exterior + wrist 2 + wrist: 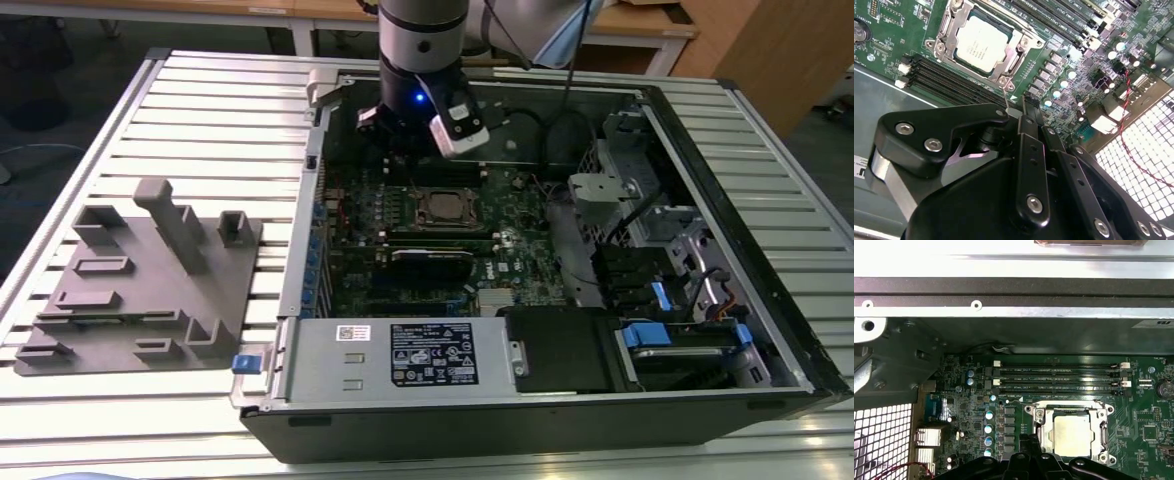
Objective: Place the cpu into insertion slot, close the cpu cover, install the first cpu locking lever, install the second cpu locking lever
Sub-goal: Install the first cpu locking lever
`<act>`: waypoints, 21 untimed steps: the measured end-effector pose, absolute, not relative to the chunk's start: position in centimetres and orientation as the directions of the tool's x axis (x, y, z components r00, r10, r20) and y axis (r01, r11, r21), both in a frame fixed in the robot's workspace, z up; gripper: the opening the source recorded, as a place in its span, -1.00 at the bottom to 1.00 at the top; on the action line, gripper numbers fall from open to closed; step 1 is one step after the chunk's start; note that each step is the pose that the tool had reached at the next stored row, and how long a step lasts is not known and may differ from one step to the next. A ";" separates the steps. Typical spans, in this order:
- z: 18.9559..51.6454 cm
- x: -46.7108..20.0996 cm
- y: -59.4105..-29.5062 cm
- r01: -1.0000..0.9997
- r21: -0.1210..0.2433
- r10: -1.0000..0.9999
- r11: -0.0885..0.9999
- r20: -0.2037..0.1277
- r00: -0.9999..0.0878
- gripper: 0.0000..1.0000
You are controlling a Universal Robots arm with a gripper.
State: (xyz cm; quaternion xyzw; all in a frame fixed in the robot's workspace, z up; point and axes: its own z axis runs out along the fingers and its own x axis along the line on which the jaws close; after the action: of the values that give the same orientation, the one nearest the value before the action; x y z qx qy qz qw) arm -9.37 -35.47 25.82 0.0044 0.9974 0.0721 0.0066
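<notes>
The cpu lies flat in the insertion slot on the green motherboard, its silver top showing through the cut-out of the cpu cover, which lies down over it. A thin lever wire sticks up at the socket corner nearest my gripper. My black gripper hangs just above the board beside the socket, fingers drawn together with nothing in them. The first wrist view shows the cpu, its cover and my gripper at the socket's edge. In the exterior view the socket sits below the arm.
Long black memory slots run beside the socket. The open computer case has tall metal walls, drive bays with blue tabs and a power supply. A grey fixture stands on the slatted table at the exterior view's left.
</notes>
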 end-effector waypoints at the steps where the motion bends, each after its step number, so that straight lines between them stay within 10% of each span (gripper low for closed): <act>1: 25.8 -9.4 -35.5 0.008 0.144 0.010 0.990 -0.013 -1.000 -0.79; 21: 25.6 -10.6 -35.5 0.008 0.156 0.010 0.988 -0.012 -1.000 -0.79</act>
State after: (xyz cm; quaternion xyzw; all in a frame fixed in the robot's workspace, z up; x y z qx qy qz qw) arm -10.58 -35.49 25.60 0.0045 0.9969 0.0780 0.0063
